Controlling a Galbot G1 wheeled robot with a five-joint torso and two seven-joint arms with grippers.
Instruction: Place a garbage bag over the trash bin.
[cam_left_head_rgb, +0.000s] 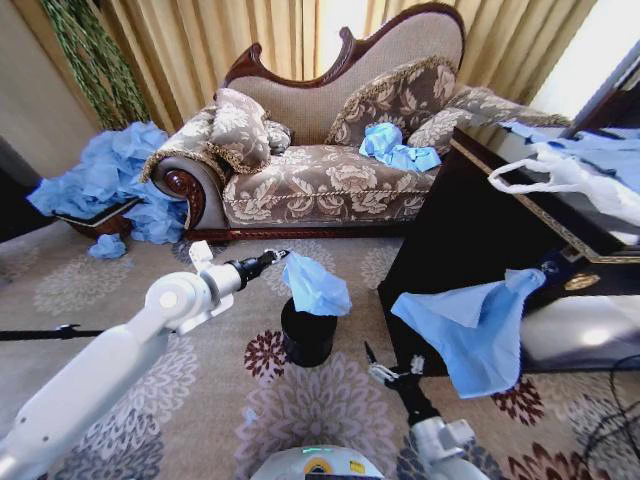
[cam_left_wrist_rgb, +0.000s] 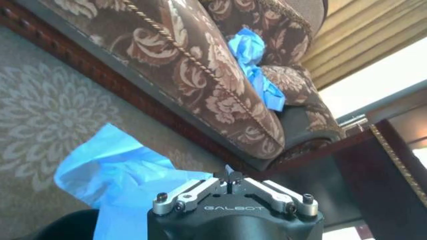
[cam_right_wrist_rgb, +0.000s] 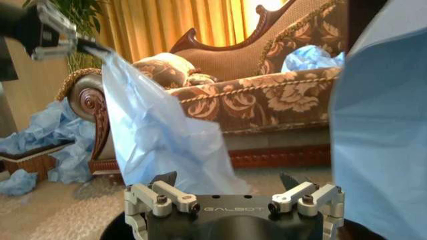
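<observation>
Right hand (cam_left_head_rgb: 385, 368) sits lowest and nearest, fingers spread wide and empty, just beside the trash bin (cam_left_head_rgb: 307, 335), likely waiting to catch the garbage bag (cam_left_head_rgb: 315, 285). Left hand (cam_left_head_rgb: 272, 259) pinches that bag's top corner, so it hangs over the bin's mouth, ready for lowering.

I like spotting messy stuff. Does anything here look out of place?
Yes. A heap of blue bags spills onto the carpet beside the sofa. A crumpled blue bag lies on its seat, where bags don't belong. Another blue bag droops off the dark table.
</observation>
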